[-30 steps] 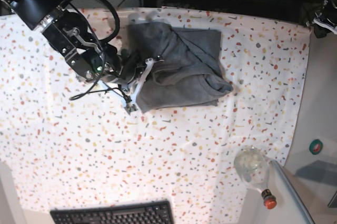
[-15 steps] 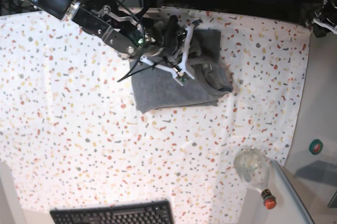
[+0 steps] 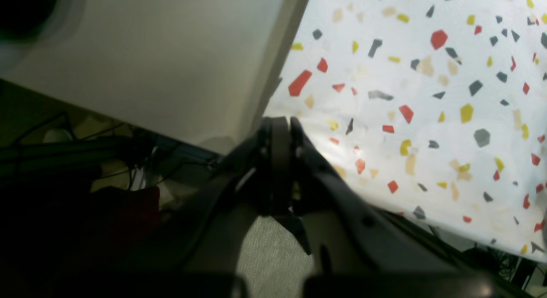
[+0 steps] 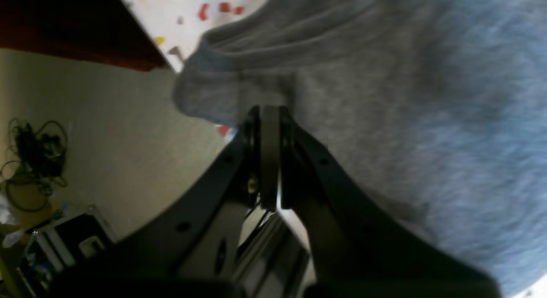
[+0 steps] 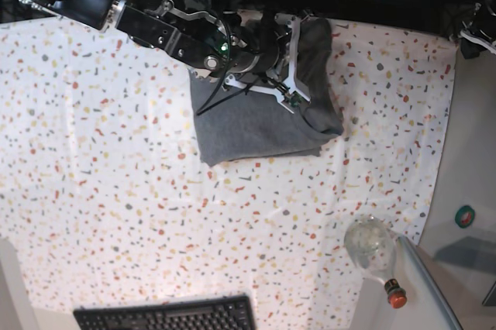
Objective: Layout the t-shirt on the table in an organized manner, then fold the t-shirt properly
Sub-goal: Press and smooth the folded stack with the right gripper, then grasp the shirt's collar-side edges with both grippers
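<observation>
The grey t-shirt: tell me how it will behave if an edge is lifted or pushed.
The t-shirt lies in soft folds and creases, so it is probably floppy and would sag when lifted. Pushed, it would likely bunch up, not slide whole, perhaps dragging the table cloth too.

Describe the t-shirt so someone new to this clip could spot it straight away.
Look at the table, covered by a white cloth with coloured flecks. Near its far edge, right of centre, lies the t-shirt, a folded bundle with the right gripper over it. It is the only plain grey fabric; the clear bottle stands nearer the camera.
</observation>
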